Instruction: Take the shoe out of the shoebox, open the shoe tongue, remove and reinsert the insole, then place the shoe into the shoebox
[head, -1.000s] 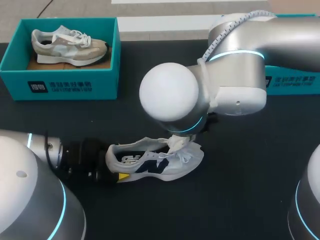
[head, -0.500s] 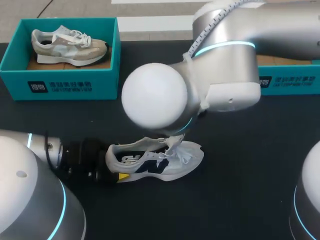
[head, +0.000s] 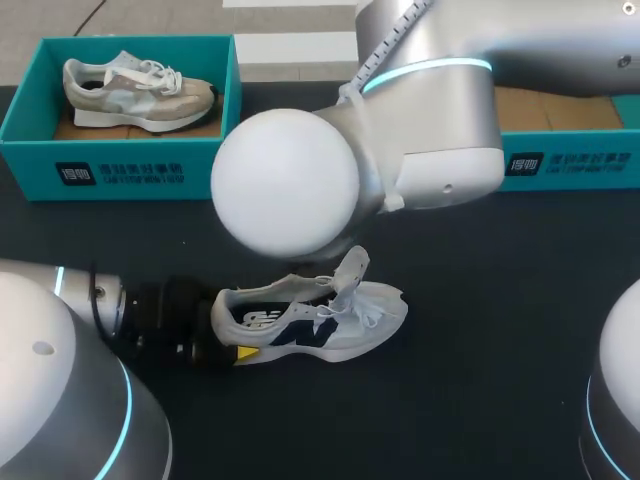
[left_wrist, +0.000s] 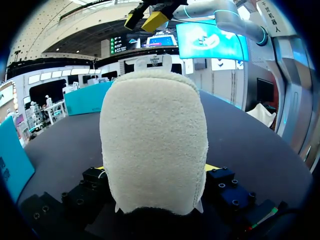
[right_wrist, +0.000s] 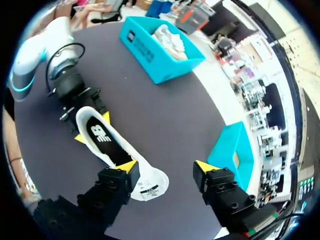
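L end effector (left_wrist: 156, 167): is clamping the heel (left_wrist: 152, 145) of the shoe (head: 310, 325), one yellow tip on each side, low over the table (head: 480, 350).
R end effector (right_wrist: 166, 166): is hovering above the shoe's front w/ tips apart, gripping nothing; one tip is sitting over the tongue (head: 352, 275), not touching it.
Shoe: is standing sole-down on the table, mid-front, outside both boxes, heel toward the L arm (head: 60, 380), toe toward the R side. White upper, dark navy side logo, cream fuzzy heel patch.
Tongue: is standing up, pulled away from the opening, printed label showing on its inner face.
Laces (head: 370, 310): white, are lying loose over the forefoot.
Insole (right_wrist: 97, 132): dark w/ white logo, is lying inside the shoe.
R arm (head: 430, 110): silver, cyan ring, is reaching in from the R past the middle, above the shoe.
Shoeboxes: teal box (head: 120, 165) at far L is holding a grey-beige sneaker (head: 135, 90); second teal box (head: 570, 165) is at far R, partly hidden by the R arm.
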